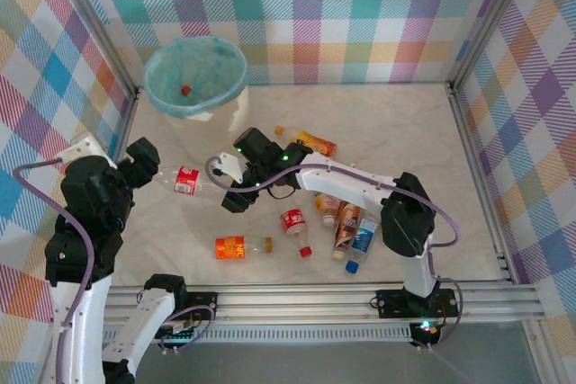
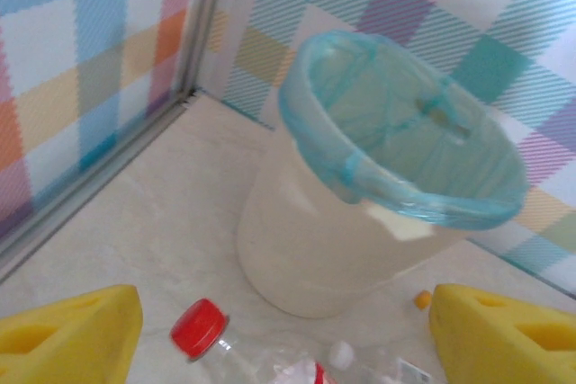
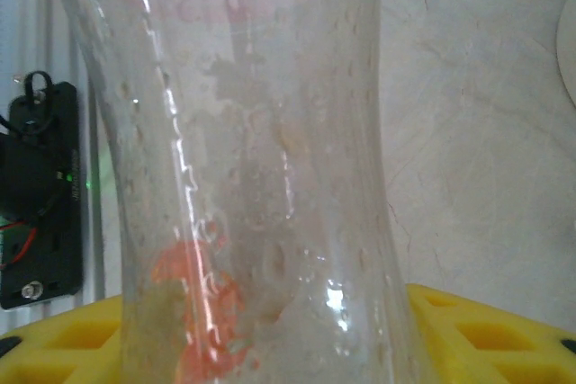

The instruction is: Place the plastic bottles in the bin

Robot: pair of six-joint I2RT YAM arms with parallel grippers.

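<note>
A clear plastic bottle with a red label [image 1: 187,181] lies level between my two grippers, just in front of the bin [image 1: 194,75]. My right gripper [image 1: 232,190] is shut on its base end, and its clear wall [image 3: 261,159] stands between the yellow fingers [image 3: 486,330]. My left gripper [image 1: 151,168] is open at the cap end. Its yellow fingers [image 2: 67,334] stand wide, above and still short of the red cap [image 2: 199,326], without touching it. The cream bin with its teal bag [image 2: 360,213] rises just beyond, with a red cap [image 1: 185,91] inside.
Several more bottles lie on the table. An orange one [image 1: 308,140] is behind the right arm, an orange-labelled one [image 1: 239,245] and a red-labelled one [image 1: 295,226] lie in front, and a brown [image 1: 346,225] and a blue one [image 1: 363,241] lie by the right arm's base. Checked walls enclose the table.
</note>
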